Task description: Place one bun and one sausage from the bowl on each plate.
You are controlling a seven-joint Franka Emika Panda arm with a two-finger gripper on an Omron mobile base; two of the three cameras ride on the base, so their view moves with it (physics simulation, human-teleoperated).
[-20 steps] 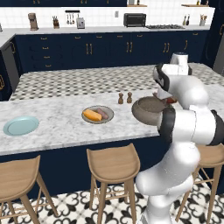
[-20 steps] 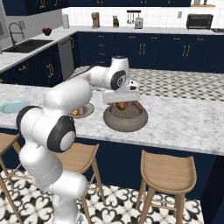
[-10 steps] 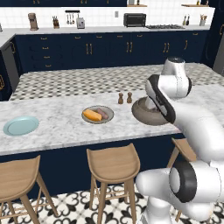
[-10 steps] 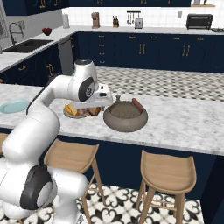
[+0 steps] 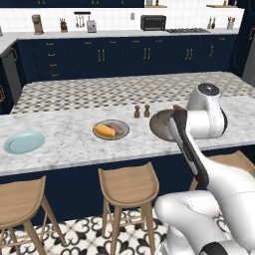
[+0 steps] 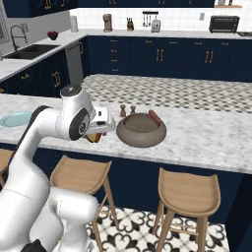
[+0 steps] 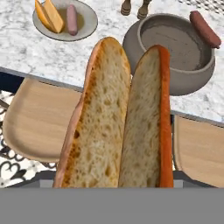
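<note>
Left base view: pale blue round plate [image 5: 23,142] empty, well apart from tan plate [image 5: 111,130]. Right base view: sausage [image 6: 155,117] on stone bowl [image 6: 141,129] rim. Hand view: gripper clamps split bun [image 7: 119,118]; carry level to blue plate

bun: I see a split golden-brown bun [image 7: 118,118] with a porous, crumbly matt cut face and a smooth orange-brown crust
bowl: the thick-walled dark grey-brown bowl [image 7: 173,70] looks like rough, matt stone
sausage: the reddish-brown sausage [image 7: 204,29] on its rim looks smooth, faintly glossy
plates: the grey-tan plate [image 5: 110,134] and the pale blue plate [image 5: 23,142] look smooth, glazed
counter: white marble-look countertop [image 5: 64,144], veined, polished
stools: light wooden stools [image 6: 189,194], smooth
</note>
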